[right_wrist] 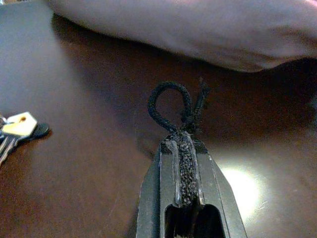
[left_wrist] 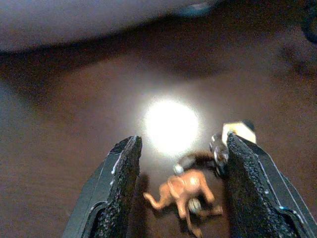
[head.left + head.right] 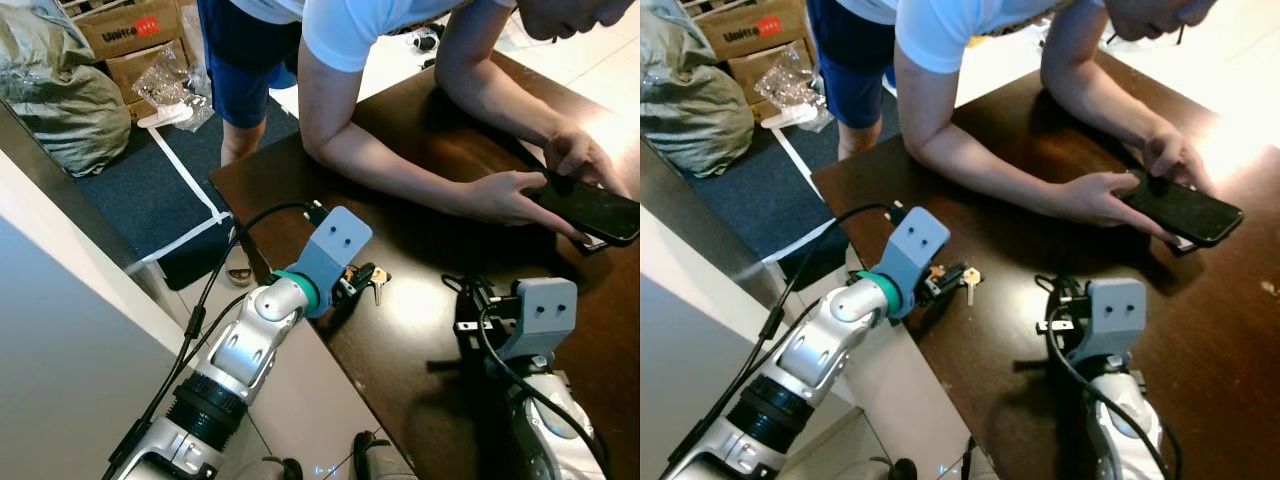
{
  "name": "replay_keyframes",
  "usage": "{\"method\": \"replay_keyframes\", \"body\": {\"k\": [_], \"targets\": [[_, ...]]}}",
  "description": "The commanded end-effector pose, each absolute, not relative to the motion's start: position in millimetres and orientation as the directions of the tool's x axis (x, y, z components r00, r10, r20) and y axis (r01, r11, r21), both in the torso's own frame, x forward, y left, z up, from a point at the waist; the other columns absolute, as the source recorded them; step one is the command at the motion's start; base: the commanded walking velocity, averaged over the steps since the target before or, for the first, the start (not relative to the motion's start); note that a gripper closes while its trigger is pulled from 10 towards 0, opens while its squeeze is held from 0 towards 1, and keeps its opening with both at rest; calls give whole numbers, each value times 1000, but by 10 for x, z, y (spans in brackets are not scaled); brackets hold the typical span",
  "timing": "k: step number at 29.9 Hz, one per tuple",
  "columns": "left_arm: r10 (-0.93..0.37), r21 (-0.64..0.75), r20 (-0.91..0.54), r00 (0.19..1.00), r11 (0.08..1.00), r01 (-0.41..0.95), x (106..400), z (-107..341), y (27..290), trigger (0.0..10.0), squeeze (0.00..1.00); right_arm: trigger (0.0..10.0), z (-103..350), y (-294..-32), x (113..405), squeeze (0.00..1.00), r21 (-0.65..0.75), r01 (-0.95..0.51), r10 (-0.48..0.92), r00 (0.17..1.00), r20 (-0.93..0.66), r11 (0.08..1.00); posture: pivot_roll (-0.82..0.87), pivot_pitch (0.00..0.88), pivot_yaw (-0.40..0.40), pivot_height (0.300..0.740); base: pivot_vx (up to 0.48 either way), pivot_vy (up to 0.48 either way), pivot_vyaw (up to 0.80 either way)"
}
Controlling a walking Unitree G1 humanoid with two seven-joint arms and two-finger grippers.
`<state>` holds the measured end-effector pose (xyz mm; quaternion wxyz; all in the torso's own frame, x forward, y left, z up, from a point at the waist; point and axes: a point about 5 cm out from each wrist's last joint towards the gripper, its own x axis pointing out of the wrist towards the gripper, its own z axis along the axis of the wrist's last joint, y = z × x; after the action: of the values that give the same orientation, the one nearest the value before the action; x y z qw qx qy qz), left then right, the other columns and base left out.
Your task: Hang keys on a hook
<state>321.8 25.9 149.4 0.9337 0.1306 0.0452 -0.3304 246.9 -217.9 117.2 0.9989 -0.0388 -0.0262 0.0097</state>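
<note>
A bunch of keys point(image 2: 239, 130) with a small orange figure charm point(image 2: 185, 191) lies on the dark brown table point(image 3: 400, 350) near its left edge. My left gripper point(image 2: 181, 144) is open, and the charm lies between its two black fingers point(image 2: 121, 173), the keys beyond the right one. From above, the left gripper point(image 3: 350, 285) sits right at the keys point(image 3: 375, 283). My right gripper point(image 1: 181, 141) is shut on a black cord loop point(image 1: 171, 101) that stands up from its tip. It rests on the table to the right of the keys point(image 1: 15, 130).
A person in a white shirt leans over the far side of the table, forearms point(image 3: 400, 165) resting on it, holding a black phone point(image 3: 590, 205). Cardboard boxes point(image 3: 125, 30) and a sack point(image 3: 60, 100) stand on the floor at the back left. A pale wall point(image 3: 60, 330) is close on my left.
</note>
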Motion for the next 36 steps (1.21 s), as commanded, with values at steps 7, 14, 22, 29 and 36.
{"method": "replay_keyframes", "body": {"k": [7,14,22,29,36], "targets": [[-735,-32,-284,615,648,761,3018,1327,584,10000,0,10000,1130,-2206,2385,0,-80,-19,22,999,34,997,-113,195,154,740,0,0,0],[-688,65,-294,663,678,732,3015,1228,542,10000,0,10000,1139,-2189,2403,0,-77,-23,26,999,39,997,-116,192,151,740,0,0,0],[-676,130,-229,700,691,711,2993,1328,519,10000,0,10000,1137,-2188,2399,0,-77,-25,28,999,38,997,-115,189,149,740,0,0,0],[-651,188,-226,725,701,688,2974,1285,539,10000,0,10000,1132,-2175,2412,0,-75,-31,34,999,37,997,-109,186,147,740,0,0,0],[-644,204,-235,729,700,684,2937,1210,540,5765,0,10000,1126,-2156,2432,0,-73,-41,44,998,36,996,-100,189,146,740,0,0,0]]}}
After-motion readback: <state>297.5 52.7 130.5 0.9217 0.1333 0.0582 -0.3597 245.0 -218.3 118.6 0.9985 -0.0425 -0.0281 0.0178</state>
